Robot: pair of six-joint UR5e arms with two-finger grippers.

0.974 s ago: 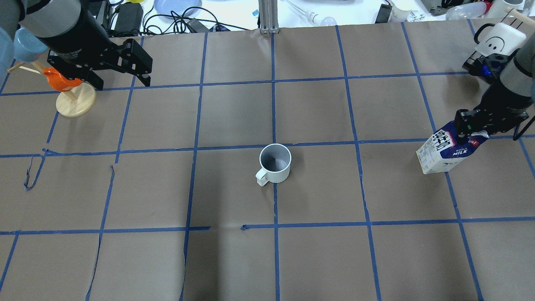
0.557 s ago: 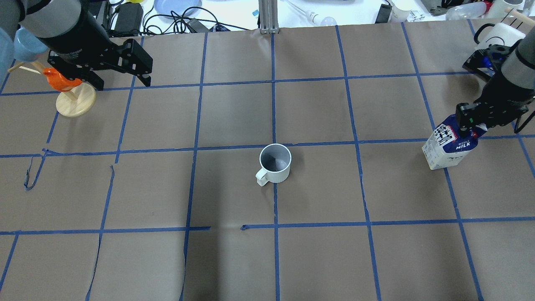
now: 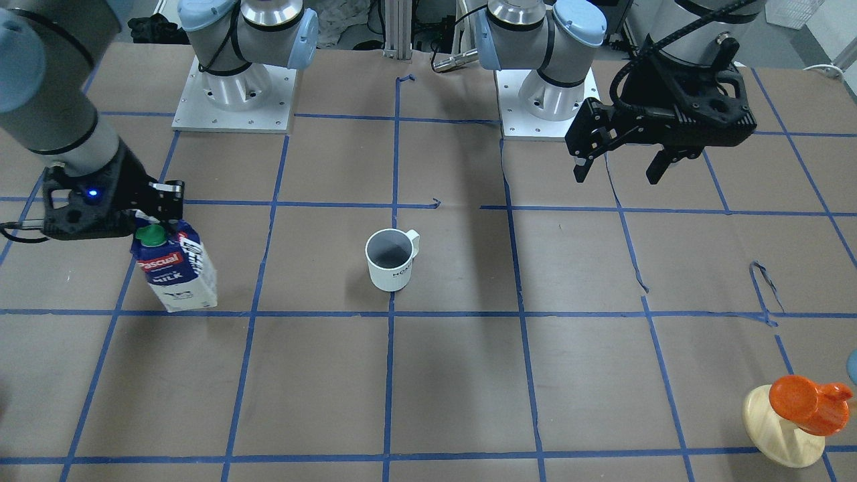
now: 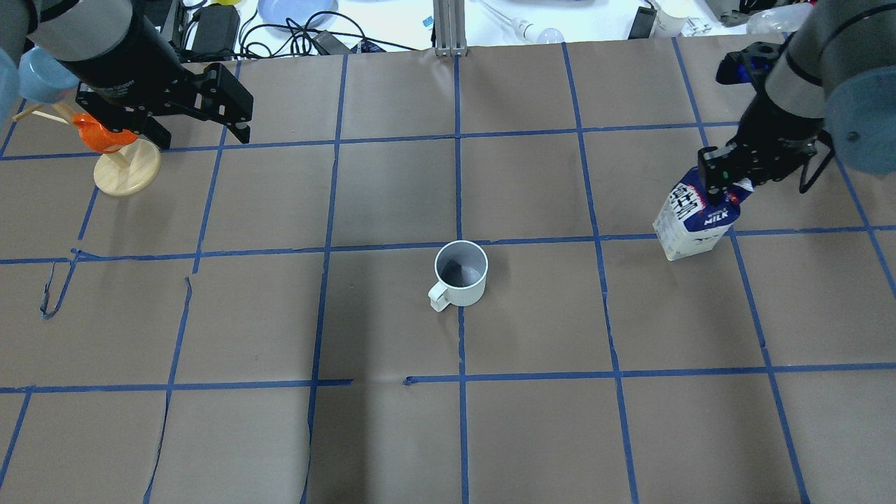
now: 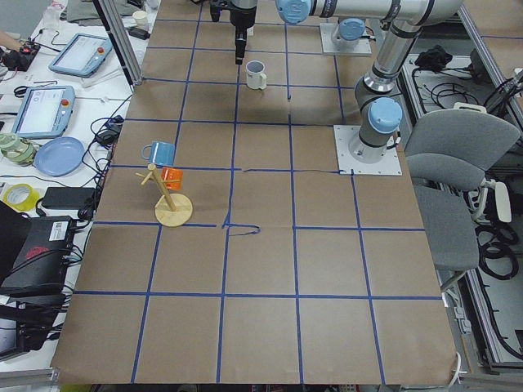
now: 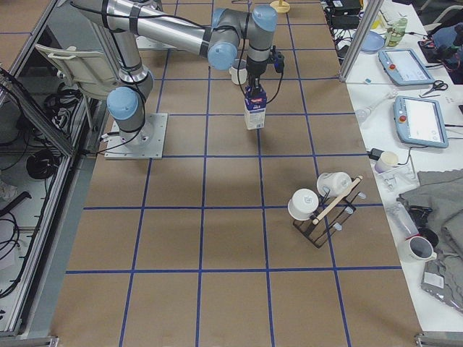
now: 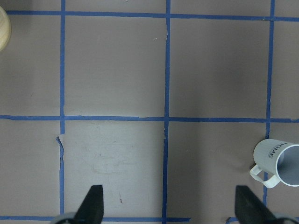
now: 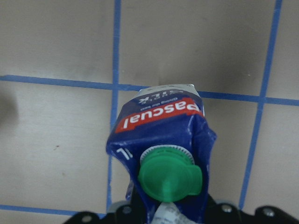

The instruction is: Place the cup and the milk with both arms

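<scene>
The white cup stands upright at the table's middle, its handle toward the robot's left; it also shows in the front view and at the left wrist view's right edge. The milk, dark blue and white with a green cap, hangs tilted at the right. My right gripper is shut on its top ridge, also seen from the front. I cannot tell whether its base touches the table. My left gripper is open and empty, high over the far left, well away from the cup.
An orange cup hangs on a wooden stand under my left arm, with a blue cup beside it. A mug rack stands at the robot's right end. Cables and clutter lie past the far edge.
My right gripper has carried the milk away from the robot and toward the table's centre line, less tilted than before. The left arm and the cup have barely moved.
</scene>
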